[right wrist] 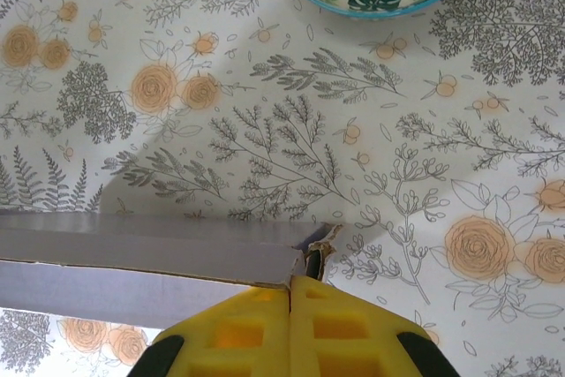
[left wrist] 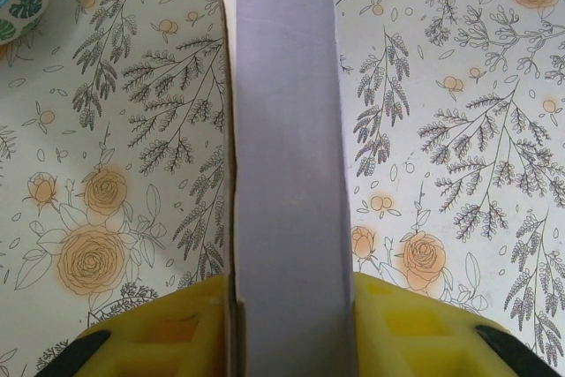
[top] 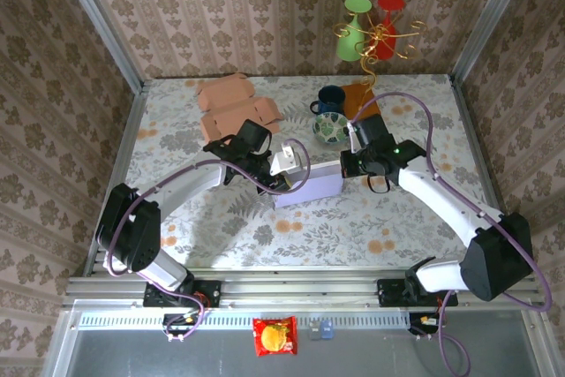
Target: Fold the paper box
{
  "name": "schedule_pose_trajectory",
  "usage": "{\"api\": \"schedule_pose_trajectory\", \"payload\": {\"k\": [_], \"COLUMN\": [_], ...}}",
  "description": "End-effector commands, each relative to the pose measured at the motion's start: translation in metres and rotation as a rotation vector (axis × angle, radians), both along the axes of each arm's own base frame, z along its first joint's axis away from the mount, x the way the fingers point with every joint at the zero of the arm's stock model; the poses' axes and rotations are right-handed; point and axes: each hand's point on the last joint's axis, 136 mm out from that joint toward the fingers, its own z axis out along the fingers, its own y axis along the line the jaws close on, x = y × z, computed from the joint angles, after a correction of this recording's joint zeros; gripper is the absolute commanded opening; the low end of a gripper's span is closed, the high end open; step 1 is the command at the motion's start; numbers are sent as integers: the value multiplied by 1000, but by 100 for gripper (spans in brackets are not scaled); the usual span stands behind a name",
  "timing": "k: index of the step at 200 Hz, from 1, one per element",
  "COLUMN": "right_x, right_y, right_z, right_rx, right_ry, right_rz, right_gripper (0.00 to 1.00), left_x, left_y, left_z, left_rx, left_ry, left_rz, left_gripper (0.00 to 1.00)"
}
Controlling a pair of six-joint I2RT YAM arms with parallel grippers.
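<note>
Right gripper is holding the paper box (top: 307, 190) above mid-bench. Left fingers (left wrist: 168, 328) are opening around one wall, and right fingers (right wrist: 349, 324) are pressing together at its corner. Holding both steady should keep creases square.

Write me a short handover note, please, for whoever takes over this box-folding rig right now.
The left gripper is opening around a lavender panel of the paper box, one finger on each side.
The right gripper is shut, with its tips at a corner of the box, pinching the card.
The box is held above mid-table between the arms, just in front of the leaf-pattern bowl.
Done: at least one edge is creased.
Left: the remaining folds and closing, as far as I can judge.
</note>
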Motion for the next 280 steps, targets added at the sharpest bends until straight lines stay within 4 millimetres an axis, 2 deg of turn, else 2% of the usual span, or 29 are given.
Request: {"api": "schedule_pose_trajectory", "payload": {"k": [1, 40, 72, 98, 134, 174, 220, 247, 264, 280], "right_x": [-9, -10, -11, -9, -9, -9, -4, -1, 0, 2], "right_y": [-3, 0, 2, 5, 11, 11, 14, 16, 17, 19], "right_z": [-12, -13, -15, -8, -5, -6, -4, 0, 2, 4], "right_rx": [-40, -39, -59, -65, -76, -101, -110, -108, -110, -107], "right_ry": [-10, -59, -68, -89, -105, -108, -99, -100, -98, -102], "right_rz": [33, 52, 38, 23, 20, -7, -37, -43, -41, -37], "right_gripper": [0, 0, 0, 0, 0, 0, 0, 0, 0, 0], "left_x": [9, 12, 18, 17, 19, 26, 39, 40, 32, 21], "left_y": [2, 4, 6, 9, 15, 21, 33, 51, 63, 72], "left_z": [1, 3, 9, 13, 19, 34, 57, 68, 68, 68], "left_rx": [-7, -21, -59, -83, -112, -192, -278, -286, -256, -211], "left_ry": [-10, 0, 0, -13, -26, -31, -32, 4, 60, 140], "left_rz": [35, 62, 113, 144, 216, 314, 457, 553, 602, 632], "left_gripper": [32, 36, 47, 56, 64, 68, 66, 52, 44, 41]}}
